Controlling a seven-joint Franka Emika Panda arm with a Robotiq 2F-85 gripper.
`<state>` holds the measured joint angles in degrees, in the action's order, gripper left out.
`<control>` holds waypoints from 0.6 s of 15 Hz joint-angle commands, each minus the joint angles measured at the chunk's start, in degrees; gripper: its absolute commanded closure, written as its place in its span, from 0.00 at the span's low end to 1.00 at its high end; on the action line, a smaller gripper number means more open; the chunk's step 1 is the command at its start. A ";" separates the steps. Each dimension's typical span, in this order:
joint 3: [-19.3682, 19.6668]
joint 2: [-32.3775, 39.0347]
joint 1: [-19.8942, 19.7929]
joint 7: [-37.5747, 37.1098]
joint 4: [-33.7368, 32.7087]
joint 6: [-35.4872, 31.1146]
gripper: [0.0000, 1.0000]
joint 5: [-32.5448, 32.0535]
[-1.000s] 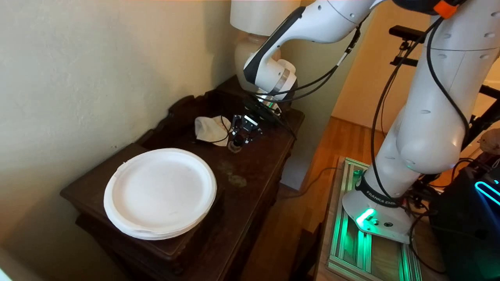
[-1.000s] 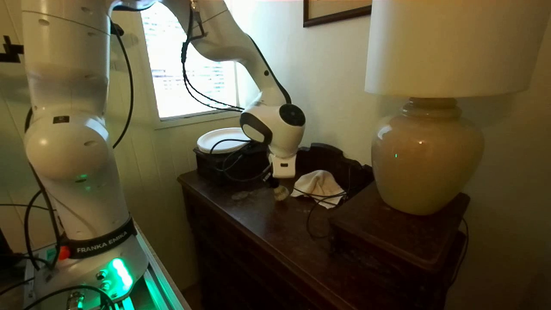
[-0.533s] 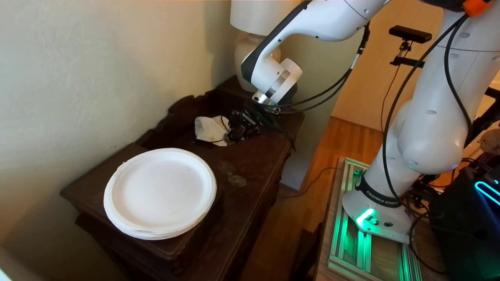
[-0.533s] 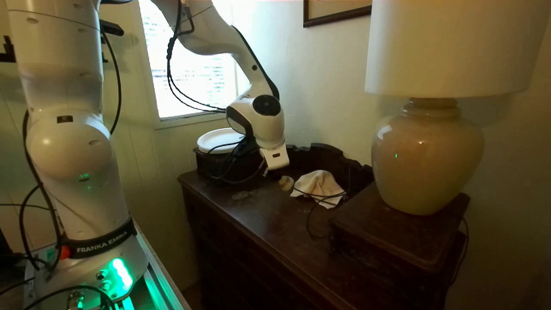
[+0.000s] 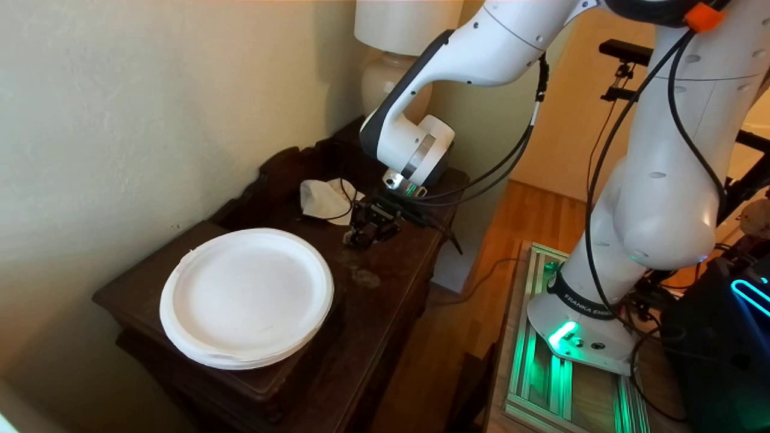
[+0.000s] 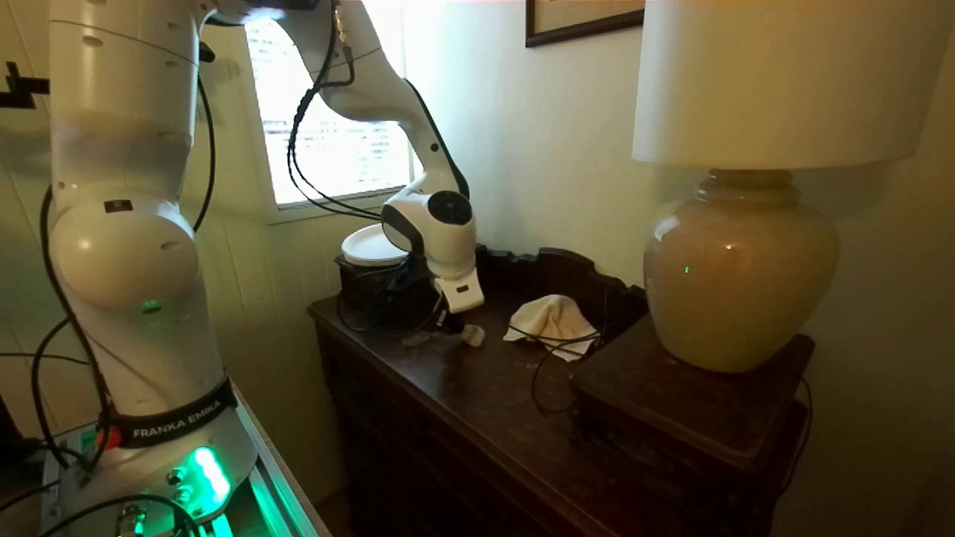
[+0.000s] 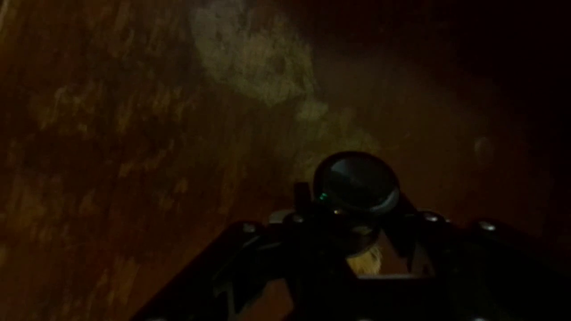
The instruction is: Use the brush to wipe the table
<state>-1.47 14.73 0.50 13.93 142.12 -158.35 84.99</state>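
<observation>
In the wrist view, the brush point(image 7: 357, 180) clamped in the closed gripper point(image 7: 352, 208), bristles point(image 6: 473, 335) clearer in an exterior view

On the dark, pale-blotched tabletop point(image 6: 489, 406), a crumpled whitish cloth point(image 6: 552, 322) lies near the back edge; white plates point(image 5: 246, 297) and a lamp point(image 6: 742, 276) stand on opposite raised ends point(image 6: 671, 394).

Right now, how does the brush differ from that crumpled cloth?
The brush is gripped in the claw, while the crumpled cloth lies on the table. The brush has a dark handle and a compact, rounded bristle end; the cloth is all soft folds, spreading wider than those bristles. Both show a pale, creamy color.
</observation>
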 commanded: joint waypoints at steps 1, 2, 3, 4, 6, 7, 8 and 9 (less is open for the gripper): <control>-0.11 2.59 0.04 -1.93 0.26 3.81 0.84 -4.10; -0.03 2.87 0.05 -2.40 0.35 5.02 0.84 -5.29; 0.07 3.10 0.06 -3.61 0.58 6.87 0.84 -7.52; 0.89 3.39 0.46 -5.76 0.72 9.24 0.84 -10.79; 0.38 2.71 0.00 -4.51 -0.02 7.97 0.84 -9.03; 0.50 2.25 -0.27 -4.03 0.03 8.03 0.84 -8.65; 0.51 1.90 -0.33 -4.02 0.17 8.04 0.84 -8.51; 0.55 1.83 -0.35 -3.92 0.18 7.82 0.84 -8.54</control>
<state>-1.29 17.09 0.43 10.52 142.11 -151.07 77.29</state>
